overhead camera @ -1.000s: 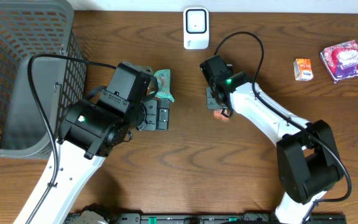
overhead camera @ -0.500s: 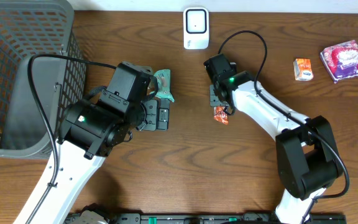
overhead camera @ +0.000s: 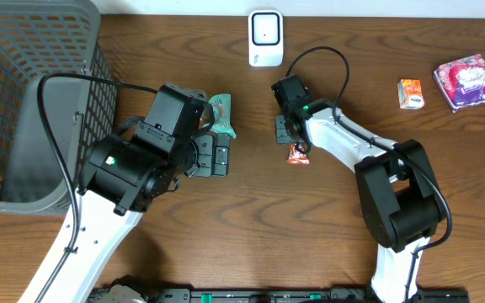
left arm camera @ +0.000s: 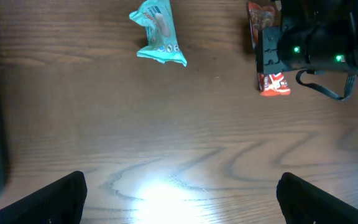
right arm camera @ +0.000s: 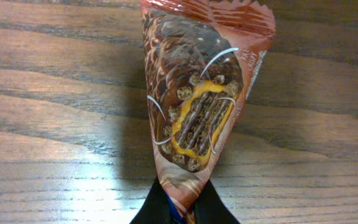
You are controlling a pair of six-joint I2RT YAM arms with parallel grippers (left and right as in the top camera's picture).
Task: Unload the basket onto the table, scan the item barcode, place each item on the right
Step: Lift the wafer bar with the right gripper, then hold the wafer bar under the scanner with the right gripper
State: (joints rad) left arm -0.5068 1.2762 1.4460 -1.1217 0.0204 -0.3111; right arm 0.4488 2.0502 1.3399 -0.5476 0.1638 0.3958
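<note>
With the right gripper [right arm camera: 182, 210] clenched on the middle of the chocolate snack packet [right arm camera: 197, 106], which lies on the table [right arm camera: 55, 93] straight ahead of it, the grasp looks made, but presenting the barcode to the white scanner [overhead camera: 265, 38] well beyond its wrist remains, the left gripper [left arm camera: 179, 186] spread empty.

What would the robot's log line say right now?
right gripper: shut on chocolate snack | left gripper: open, empty | teal packet: on table | white scanner: snack not there yet

Right arm's fingers [right arm camera: 149, 213], parted a moment earlier, closed on the middle of the snack packet [right arm camera: 194, 106]; the arm swung slightly left.
</note>
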